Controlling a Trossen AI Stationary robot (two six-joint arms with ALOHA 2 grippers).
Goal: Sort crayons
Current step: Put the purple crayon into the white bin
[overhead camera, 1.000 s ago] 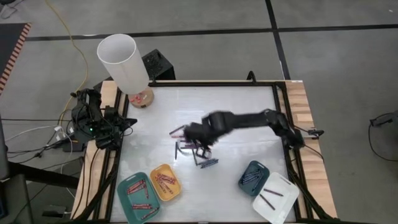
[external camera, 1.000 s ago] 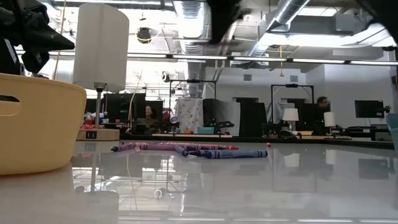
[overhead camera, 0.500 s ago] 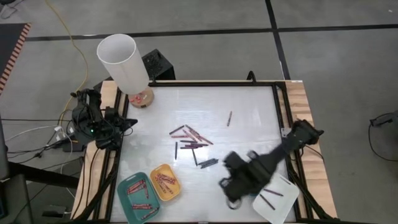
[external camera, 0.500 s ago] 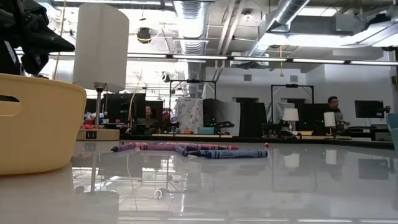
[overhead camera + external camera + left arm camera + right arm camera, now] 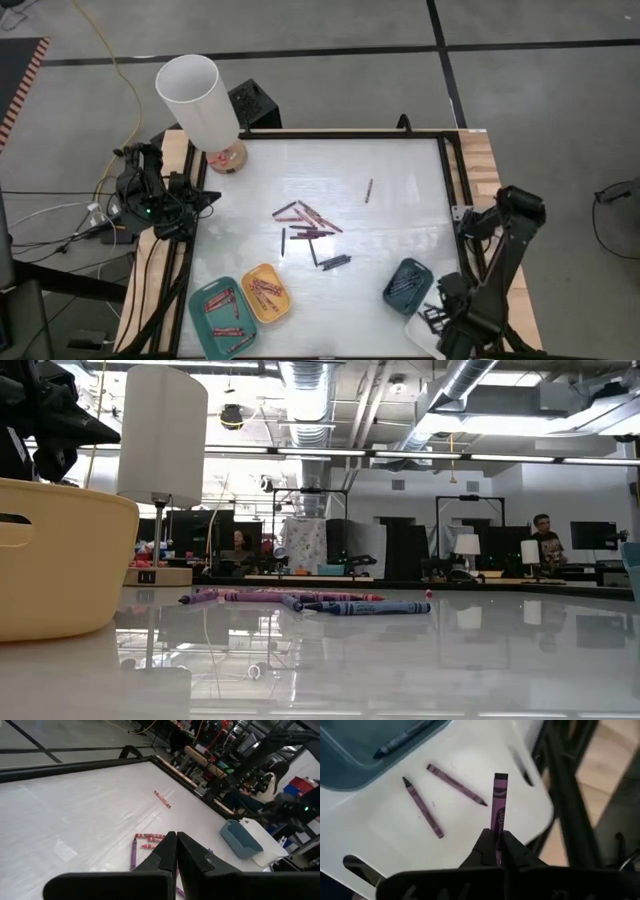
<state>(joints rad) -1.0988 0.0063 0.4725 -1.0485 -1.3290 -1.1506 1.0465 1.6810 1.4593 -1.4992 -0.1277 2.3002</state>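
Loose crayons (image 5: 305, 228) lie in a cluster mid-table, and a lone one (image 5: 369, 190) lies farther back. My right gripper (image 5: 497, 842) hangs at the near right corner (image 5: 447, 322) over the white tray (image 5: 470, 765), shut on a purple crayon (image 5: 499, 805). Two purple crayons (image 5: 422, 807) lie flat in that tray. The dark-blue tray (image 5: 407, 282) beside it holds blue crayons. My left gripper (image 5: 176, 851) waits shut at the table's left edge, holding nothing. My right gripper pinches the purple crayon by one end (image 5: 498, 831) between its two fingers, coming from above and pointing steeply down. The rest of the crayon sticks out beyond the fingertips, roughly in line with them. It hangs clear above the white tray.
A teal tray (image 5: 222, 315) and a yellow tray (image 5: 266, 292), both with reddish crayons, sit at the near left. A white lamp (image 5: 200, 100) stands at the far left corner. A dark frame (image 5: 465, 215) rims the table.
My right gripper has swung from over the crayon cluster mid-table to the near right corner, sinking a little and rolling its wrist, and now hangs over the white tray with the purple crayon.
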